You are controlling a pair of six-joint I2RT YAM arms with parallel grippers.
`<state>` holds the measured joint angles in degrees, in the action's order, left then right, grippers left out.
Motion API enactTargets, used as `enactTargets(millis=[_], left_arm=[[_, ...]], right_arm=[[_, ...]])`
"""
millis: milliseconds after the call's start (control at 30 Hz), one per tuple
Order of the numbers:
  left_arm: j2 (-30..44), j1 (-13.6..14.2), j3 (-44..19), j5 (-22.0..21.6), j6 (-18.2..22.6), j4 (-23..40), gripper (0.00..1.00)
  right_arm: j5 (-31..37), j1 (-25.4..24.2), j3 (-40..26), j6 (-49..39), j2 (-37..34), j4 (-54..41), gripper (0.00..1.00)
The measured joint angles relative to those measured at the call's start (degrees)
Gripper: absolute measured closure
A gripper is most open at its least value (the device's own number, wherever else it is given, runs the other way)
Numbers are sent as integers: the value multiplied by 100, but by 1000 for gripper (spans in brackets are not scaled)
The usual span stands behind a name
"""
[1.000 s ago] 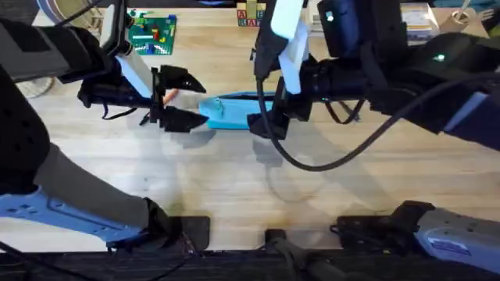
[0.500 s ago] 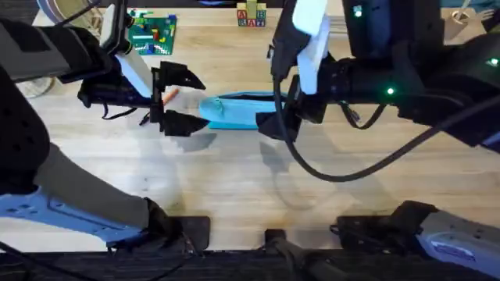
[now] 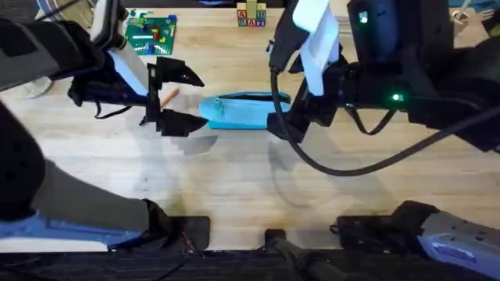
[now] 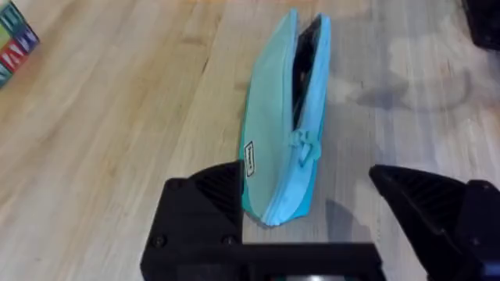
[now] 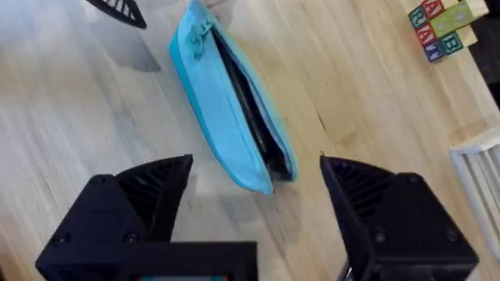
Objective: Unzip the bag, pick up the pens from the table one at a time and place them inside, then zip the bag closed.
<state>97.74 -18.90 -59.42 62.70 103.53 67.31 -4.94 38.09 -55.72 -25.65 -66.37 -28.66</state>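
Note:
The light blue bag (image 3: 238, 112) lies on the table (image 3: 234, 179) between my two grippers. Its zipper stands partly open on a dark inside, with the pull tab (image 4: 305, 147) toward the end nearest my left gripper. My left gripper (image 3: 181, 98) is open at that end, one finger on each side of it in the left wrist view (image 4: 305, 178). An orange pen (image 3: 167, 94) lies on the wood under the left gripper. My right gripper (image 3: 283, 108) is open at the bag's other end (image 5: 254, 168), well above the bag (image 5: 226, 109), holding nothing.
A green brick plate (image 3: 152, 35) sits at the back left, and alphabet blocks (image 3: 250, 16) at the back centre, also seen as blocks (image 5: 437, 27). The near half of the table is bare wood. A cable hangs from the right arm.
My right gripper has drawn back to the right, still over the bag's end. The left gripper stays open at the other end; the bag has not moved.

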Motion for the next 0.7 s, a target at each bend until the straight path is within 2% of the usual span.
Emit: enactTargets(millis=[167, 300, 433, 633, 667, 700], left_arm=[[-755, 0, 0, -220, -119, 149, 6], [-1319, 0, 0, -458, -520, 149, 5], [-1890, 0, 0, -668, -1143, 153, 5], [-2639, 0, 0, -1031, -2408, 167, 4], [-2752, 0, 0, -1097, -2636, 174, 6], [-2867, 0, 0, -1164, -2858, 173, 5]], right_arm=[[134, 0, 0, 17, 85, -55, 4], [397, 0, 0, 17, 136, -169, 4], [532, 0, 0, 17, 138, -375, 4], [568, -151, 0, 17, 138, -462, 7], [573, -234, 0, 7, 139, -462, 80], [579, -330, 0, 20, 140, -460, 195]])
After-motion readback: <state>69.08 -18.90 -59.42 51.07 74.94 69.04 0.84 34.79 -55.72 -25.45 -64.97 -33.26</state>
